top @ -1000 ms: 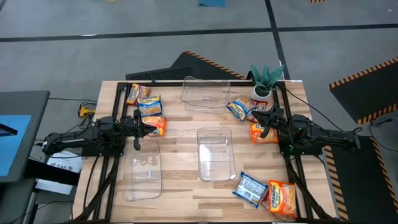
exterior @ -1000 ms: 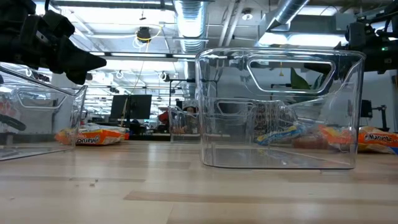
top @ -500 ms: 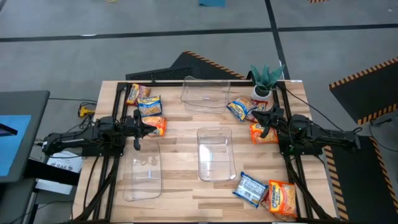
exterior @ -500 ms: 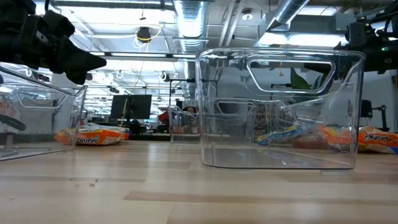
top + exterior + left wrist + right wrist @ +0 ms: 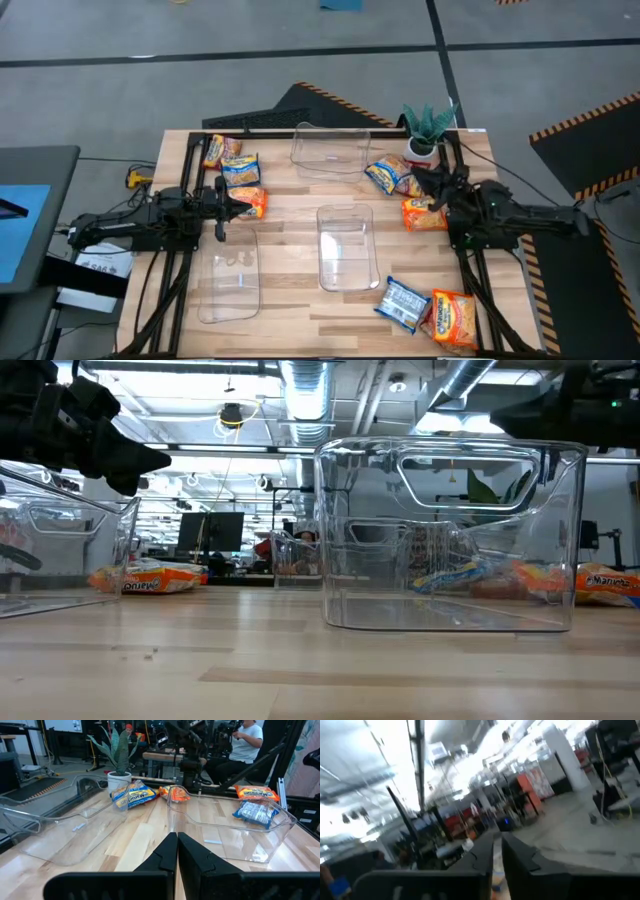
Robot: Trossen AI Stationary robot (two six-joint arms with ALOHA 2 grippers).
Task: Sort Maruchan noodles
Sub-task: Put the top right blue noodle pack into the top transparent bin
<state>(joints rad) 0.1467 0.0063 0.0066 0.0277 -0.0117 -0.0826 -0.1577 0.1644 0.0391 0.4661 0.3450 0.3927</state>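
Packets of noodles (image 5: pixel 425 214) just beneath the right gripper (image 5: pixel 424 180), whose nearly closed jaws grip nothing, look light, crinkly and slippery, with brittle contents; best pinched across a short edge

Worktop (image 5: pixel 300 210): open lanes between three clear bins, crowded at the far corners and the near right.

The middle bin (image 5: pixel 346 246) stands in the centre, with bare wood between it and the left bin (image 5: pixel 229 282) and a narrower bare strip toward the far bin (image 5: pixel 329 148). The left pincer (image 5: pixel 243 202), fingers together, blocks the left side by an orange packet (image 5: pixel 255 203); more packets (image 5: pixel 228 160) crowd the far-left corner. On the right, the potted plant (image 5: pixel 428 128), a blue-yellow packet (image 5: pixel 387 175), an orange packet (image 5: pixel 424 215) and the right pincer (image 5: pixel 424 180) fill the space. Three packets (image 5: pixel 430 308) occupy the near-right corner.
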